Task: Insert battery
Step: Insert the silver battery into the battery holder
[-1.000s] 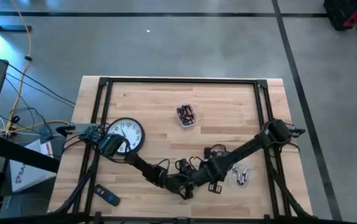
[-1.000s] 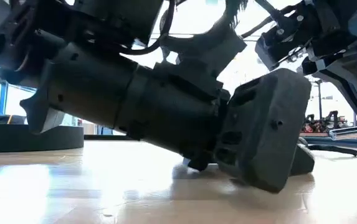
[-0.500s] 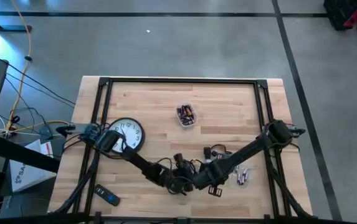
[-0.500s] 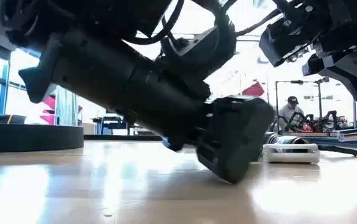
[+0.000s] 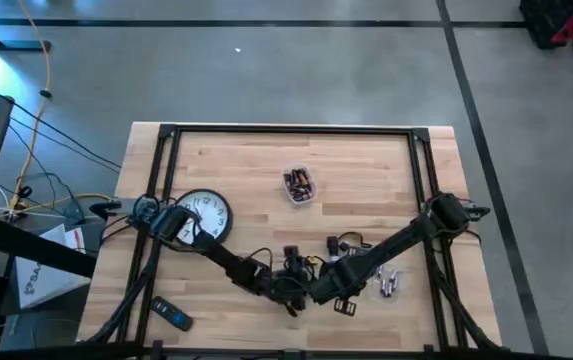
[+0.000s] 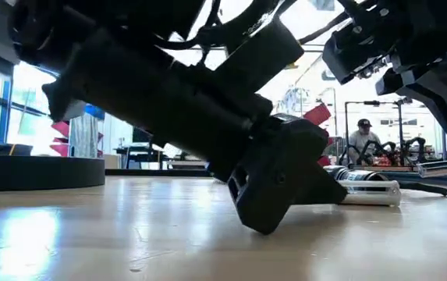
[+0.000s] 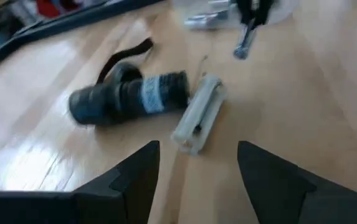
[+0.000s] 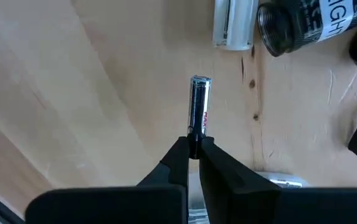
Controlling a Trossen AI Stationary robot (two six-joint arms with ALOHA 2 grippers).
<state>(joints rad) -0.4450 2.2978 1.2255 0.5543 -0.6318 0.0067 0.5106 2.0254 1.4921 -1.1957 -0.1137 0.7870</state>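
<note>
Right gripper (image 8: 192,149) pinches a slim silver cylindrical battery (image 8: 199,106) by one end, above the pale wooden desk (image 8: 103,93). Left gripper (image 7: 197,168), jaws spread, faces the black cylindrical flashlight body (image 7: 128,98) and clear plastic battery holder (image 7: 198,115) lying touching.

Straight down over the whole table (image 5: 266,160); level at tabletop; both wrists close above wood, sharing the flashlight (image 7: 128,98) and battery holder (image 7: 198,115).
</note>
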